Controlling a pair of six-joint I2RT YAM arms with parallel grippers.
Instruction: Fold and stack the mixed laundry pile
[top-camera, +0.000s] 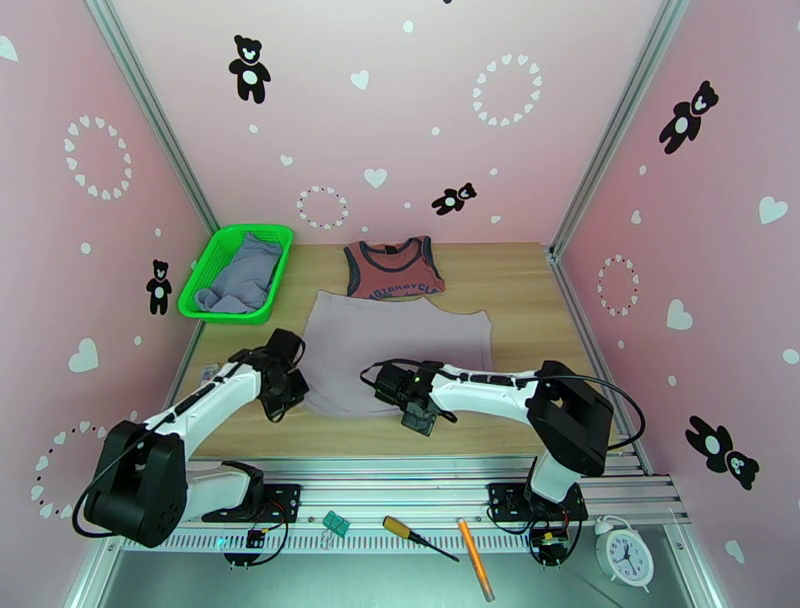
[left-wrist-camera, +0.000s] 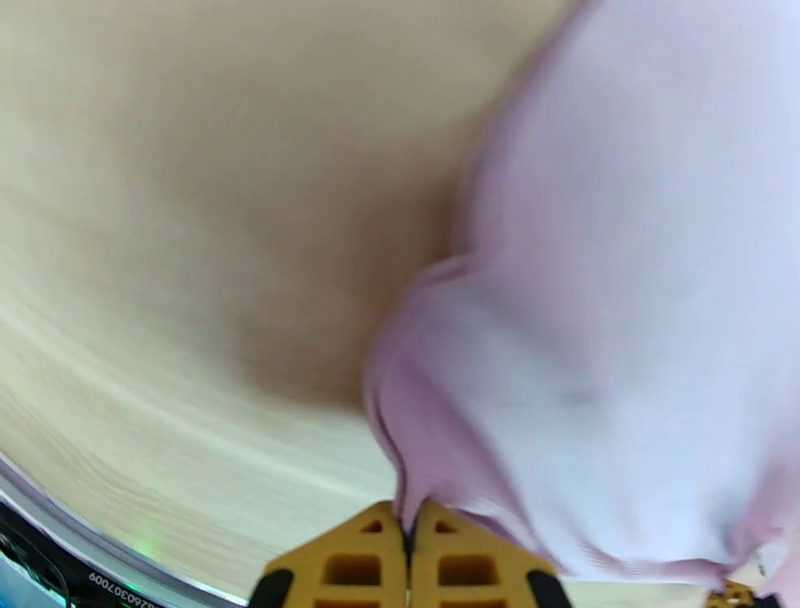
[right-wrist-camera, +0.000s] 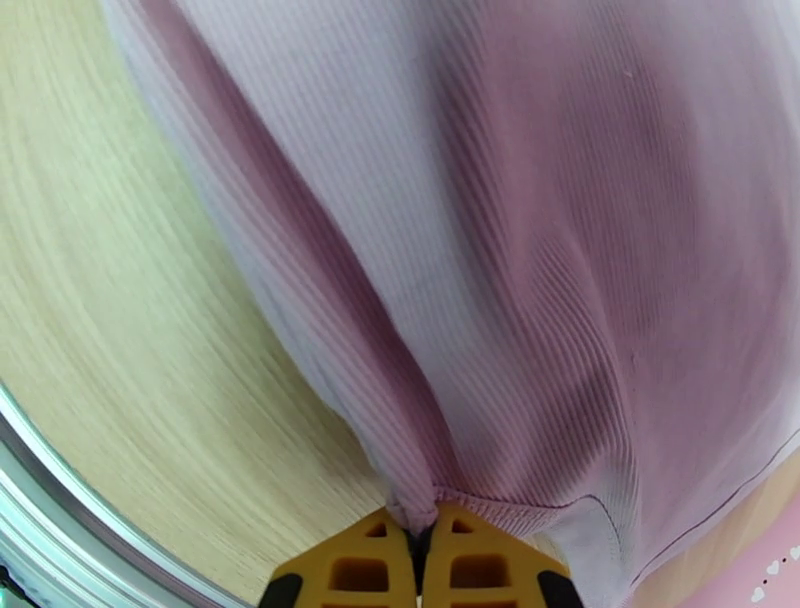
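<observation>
- The pale lilac shirt (top-camera: 400, 345) lies spread across the middle of the worktop (top-camera: 520, 290), with its near hem towards the arms and its far edge just below the rust-red top.
- The right wrist view shows its cloth as a fine ribbed knit with a stitched hem. Soft folds run up from the pinched spot, shaded deeper pink.
- In the left wrist view the same cloth is blurred. It looks paler, almost white, and bunches into a rounded fold at the edge.
- The left tool (left-wrist-camera: 408, 527) has its yellow fingertips pressed together on the shirt's near left edge.
- The right tool (right-wrist-camera: 422, 532) is likewise closed, pinching the hem further right along the near edge.
- The rust-red top (top-camera: 394, 268) lies flat at the far side of the worktop. It has dark trim at the neck and armholes and dark lettering across the chest.
- The blue-grey piece (top-camera: 243, 277) sits crumpled inside the green mesh basket (top-camera: 200, 290) at the far left corner.
</observation>
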